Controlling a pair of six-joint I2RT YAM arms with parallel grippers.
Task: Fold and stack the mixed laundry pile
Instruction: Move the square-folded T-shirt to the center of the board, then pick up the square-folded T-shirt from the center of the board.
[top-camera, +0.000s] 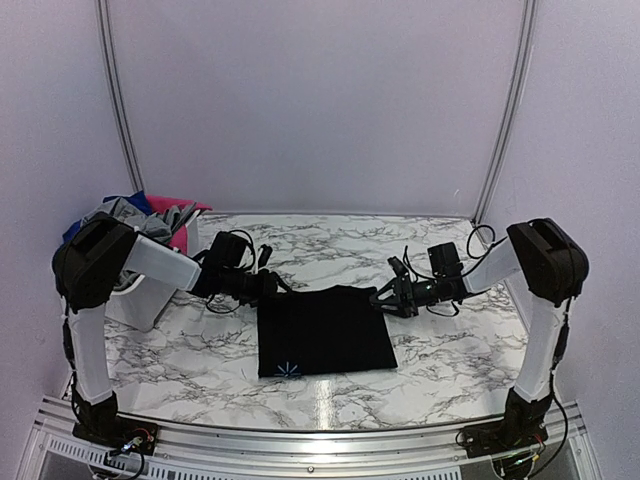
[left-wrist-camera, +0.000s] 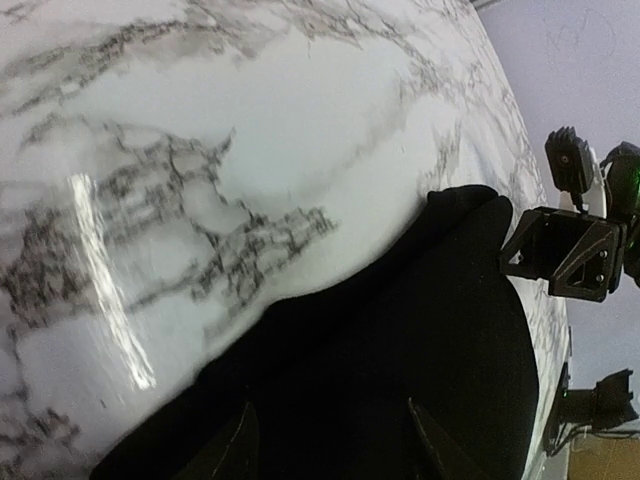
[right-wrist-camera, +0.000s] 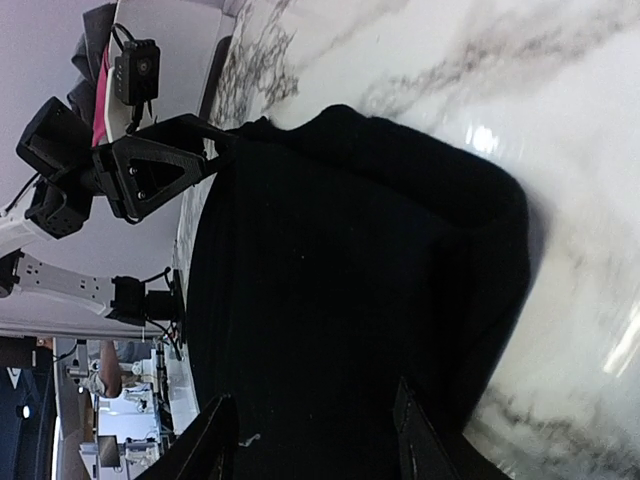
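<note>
Two hands are hovering low over a black garment (top-camera: 325, 330), which is lying folded flat in the middle of the marble tabletop (top-camera: 450, 350). The left hand (top-camera: 270, 288) is at its far left corner and the right hand (top-camera: 383, 298) at its far right corner, both with fingers apart, pinching nothing. A pale blue starburst mark (top-camera: 288, 368), too small for reading, is showing near its front left corner. Grey, blue and pink garments (top-camera: 140, 212) are lying heaped at the far left.
</note>
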